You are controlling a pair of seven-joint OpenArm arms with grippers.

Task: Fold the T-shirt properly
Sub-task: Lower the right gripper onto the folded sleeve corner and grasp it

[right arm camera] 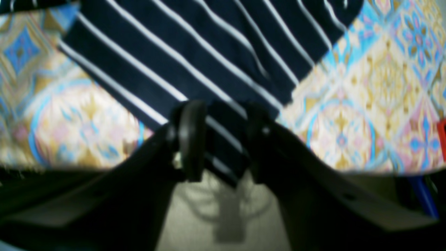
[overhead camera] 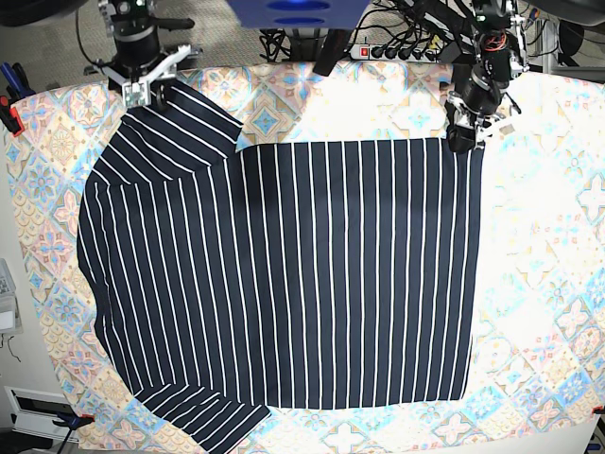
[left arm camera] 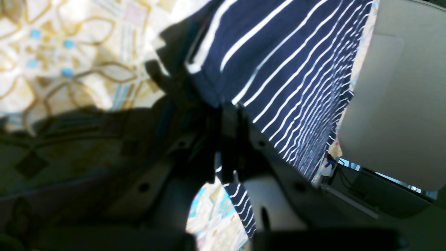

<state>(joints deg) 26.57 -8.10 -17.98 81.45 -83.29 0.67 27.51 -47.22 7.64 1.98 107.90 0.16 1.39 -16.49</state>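
Observation:
The T-shirt [overhead camera: 284, 274], dark navy with thin white stripes, lies spread flat on the tablecloth, its sleeves toward the base view's left. My left gripper [overhead camera: 463, 137] is shut on the shirt's far right corner, and the left wrist view shows striped cloth [left arm camera: 289, 76] pinched between the closed fingers [left arm camera: 228, 118]. My right gripper [overhead camera: 144, 90] stands open at the far left sleeve. In the right wrist view the sleeve's edge [right arm camera: 195, 59] lies between the two spread fingers [right arm camera: 190, 139], neither of them pressing it.
A pastel tile-patterned tablecloth [overhead camera: 558, 284] covers the table. Red clamps sit at the left edge [overhead camera: 11, 118] and the near left corner [overhead camera: 71, 421]. A power strip with cables [overhead camera: 397, 49] lies behind the table's far edge.

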